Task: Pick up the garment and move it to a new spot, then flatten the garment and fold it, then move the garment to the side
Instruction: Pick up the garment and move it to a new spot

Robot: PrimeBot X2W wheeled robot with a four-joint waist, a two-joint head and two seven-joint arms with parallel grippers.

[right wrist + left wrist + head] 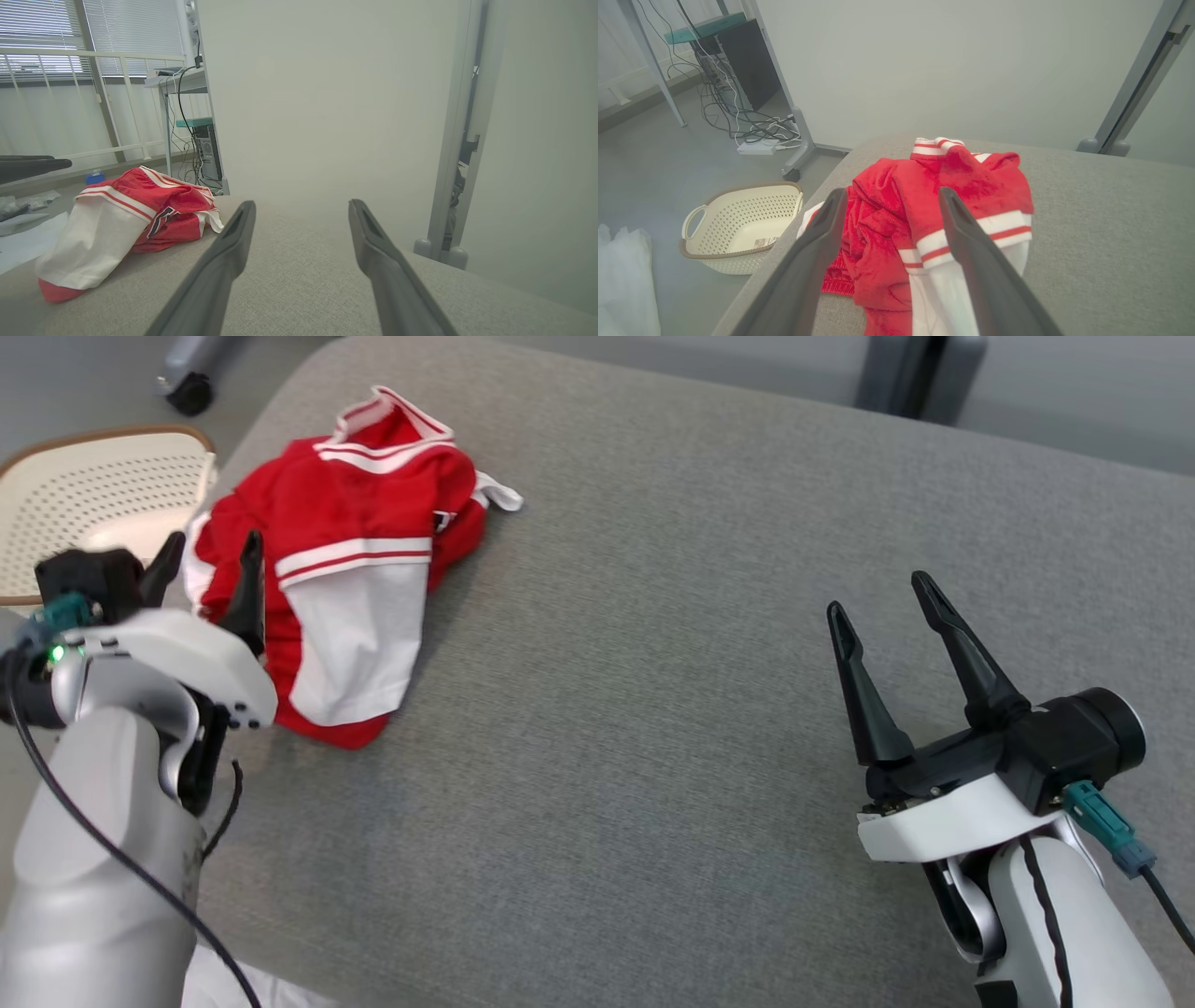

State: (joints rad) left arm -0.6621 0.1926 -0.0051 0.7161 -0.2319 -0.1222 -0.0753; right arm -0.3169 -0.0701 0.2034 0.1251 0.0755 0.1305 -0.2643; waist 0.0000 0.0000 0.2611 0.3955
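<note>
The garment [345,560] is a red and white sports piece with striped trim, lying crumpled in a heap at the left of the grey padded table [672,644]. My left gripper [210,546] hovers open at the heap's near left edge, its fingers pointing over the fabric without holding it. In the left wrist view the garment [896,224] shows between and past the spread fingers. My right gripper [882,593] stands open over bare table at the right, far from the cloth. The right wrist view has the garment [126,214] off to the left.
A cream perforated laundry basket [93,495] stands on the floor beyond the table's left edge, also visible as the basket [738,228] in the left wrist view. Metal frame posts [920,369] and a wheeled leg [191,373] rise behind the table. Cables and a computer [742,60] sit further back.
</note>
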